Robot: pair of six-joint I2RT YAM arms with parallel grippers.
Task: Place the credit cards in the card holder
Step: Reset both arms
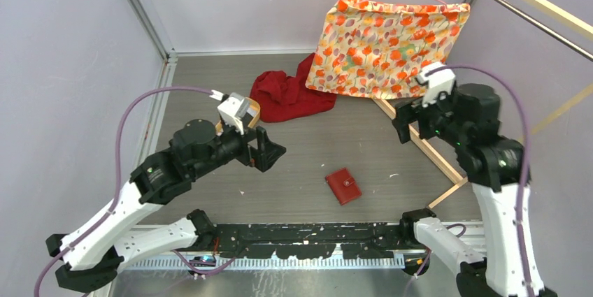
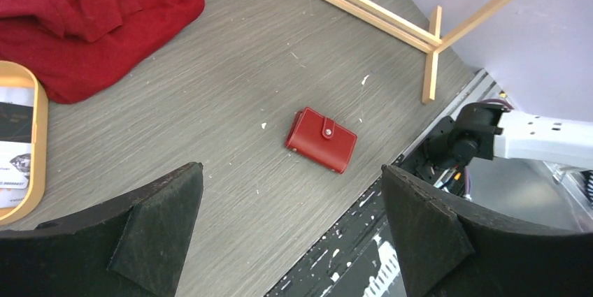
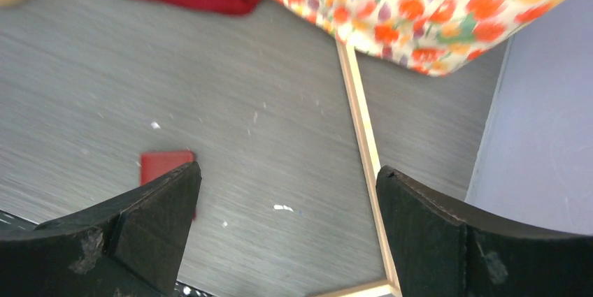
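Observation:
The card holder (image 1: 343, 186) is a small red wallet, closed with its snap tab up, lying flat on the grey table near the front edge. It also shows in the left wrist view (image 2: 322, 140) and, partly behind a finger, in the right wrist view (image 3: 164, 165). The credit cards (image 2: 12, 150), one dark and one whitish, lie in a tan tray (image 2: 38, 136) at the left edge of that view. My left gripper (image 1: 269, 150) (image 2: 291, 168) is open and empty, above the table left of the wallet. My right gripper (image 1: 402, 126) (image 3: 288, 168) is open and empty, up and right of the wallet.
A crumpled red cloth (image 1: 287, 94) lies at the back, next to the tray (image 1: 253, 107). A floral fabric (image 1: 388, 45) hangs on a hanger over a wooden frame (image 1: 419, 147) at the right. Purple walls enclose the table.

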